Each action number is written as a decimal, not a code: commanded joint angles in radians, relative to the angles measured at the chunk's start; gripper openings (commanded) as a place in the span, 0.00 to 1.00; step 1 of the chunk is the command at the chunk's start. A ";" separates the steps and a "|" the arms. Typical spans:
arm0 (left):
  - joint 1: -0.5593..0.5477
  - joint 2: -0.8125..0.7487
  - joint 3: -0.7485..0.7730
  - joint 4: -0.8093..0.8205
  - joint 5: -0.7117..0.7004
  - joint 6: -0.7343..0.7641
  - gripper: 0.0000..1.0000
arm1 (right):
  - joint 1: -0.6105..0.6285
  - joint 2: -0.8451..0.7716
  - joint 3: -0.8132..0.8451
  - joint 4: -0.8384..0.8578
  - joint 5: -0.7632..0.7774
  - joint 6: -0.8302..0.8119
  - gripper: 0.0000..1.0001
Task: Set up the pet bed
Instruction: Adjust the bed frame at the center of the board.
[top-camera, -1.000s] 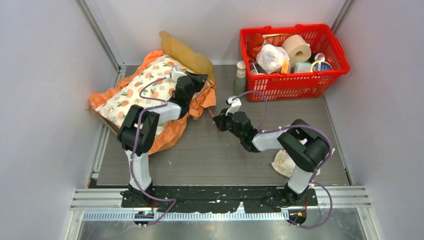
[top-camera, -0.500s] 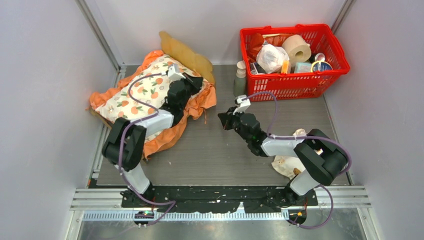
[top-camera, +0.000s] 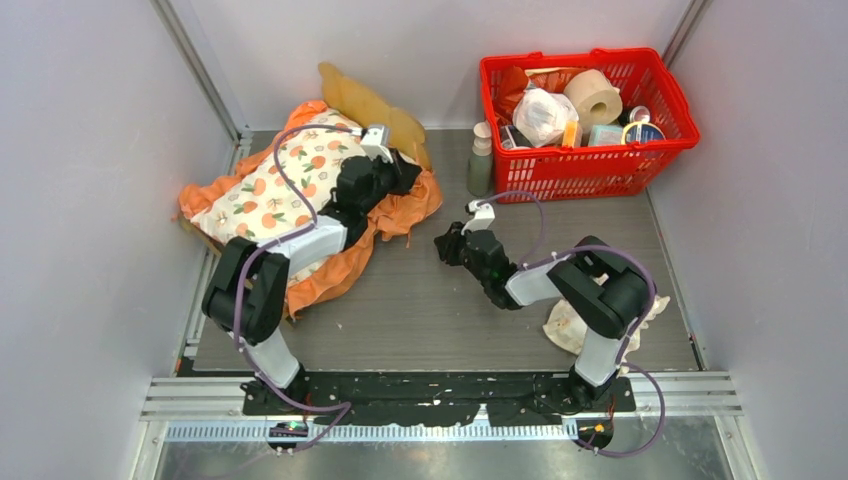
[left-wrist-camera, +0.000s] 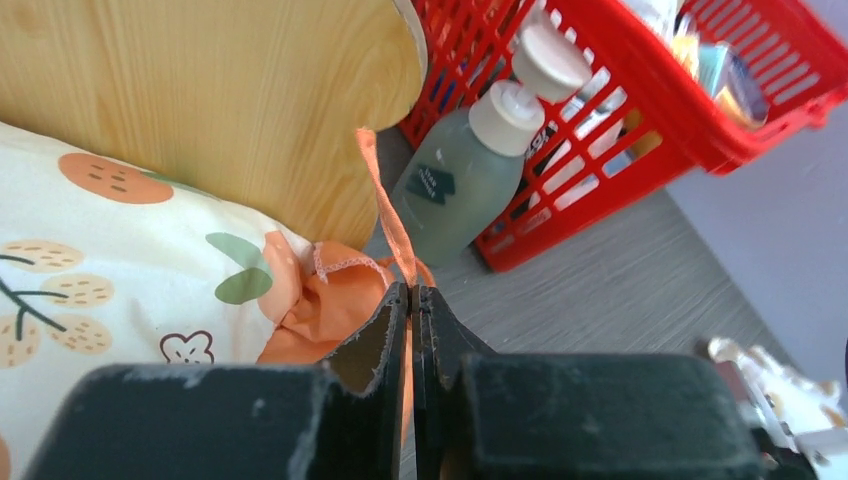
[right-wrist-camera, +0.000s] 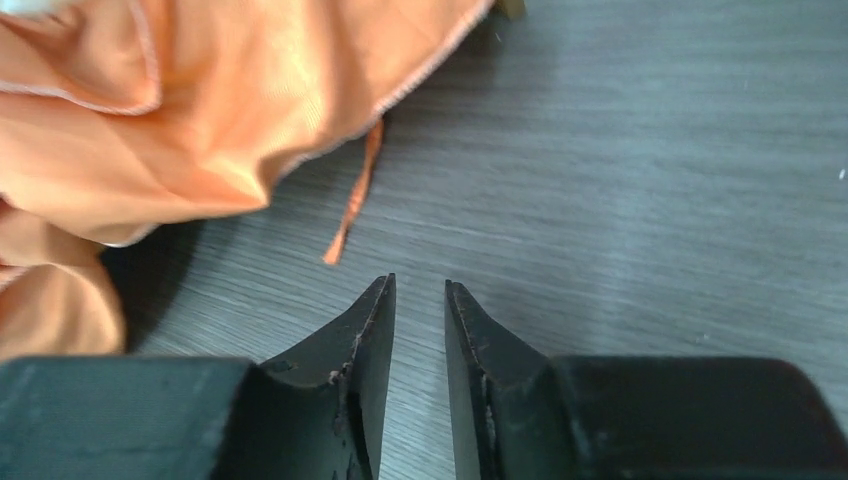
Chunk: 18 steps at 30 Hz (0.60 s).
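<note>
The pet bed shows mainly as its light-wood wavy headboard (top-camera: 368, 103) (left-wrist-camera: 200, 90) at the back left; the rest is covered by a cream orange-print cushion (top-camera: 275, 185) (left-wrist-camera: 90, 280) with orange ruffles (right-wrist-camera: 200, 100). My left gripper (top-camera: 405, 172) (left-wrist-camera: 411, 288) is at the cushion's right corner, shut on a thin orange ribbon (left-wrist-camera: 385, 195) that rises taut from the jaws. My right gripper (top-camera: 445, 245) (right-wrist-camera: 420, 290) hovers low over the bare tabletop just right of the ruffle, open a little with nothing between its fingers. A loose ribbon end (right-wrist-camera: 355, 200) lies ahead of it.
A red basket (top-camera: 690, 140) (left-wrist-camera: 640, 130) full of supplies stands at the back right, with a green pump bottle (top-camera: 480, 160) (left-wrist-camera: 455, 185) at its left end. A small cream frilled pillow (top-camera: 570, 325) lies beside the right arm's base. Grey walls close in on both sides.
My right gripper opened, let go of the loose ribbon end and pulled back a little to the right. My left gripper moved slightly toward the front along the cushion's corner, shut on the ribbon.
</note>
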 joint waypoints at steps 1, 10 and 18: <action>-0.003 0.030 0.078 -0.037 0.107 0.129 0.10 | -0.004 0.064 0.047 0.083 0.008 0.043 0.32; -0.006 -0.050 0.079 -0.166 0.275 0.309 0.43 | -0.061 -0.095 0.030 -0.003 -0.052 -0.008 0.42; -0.157 -0.310 -0.046 -0.573 -0.095 0.434 0.47 | -0.086 -0.274 -0.046 -0.122 -0.008 -0.042 0.41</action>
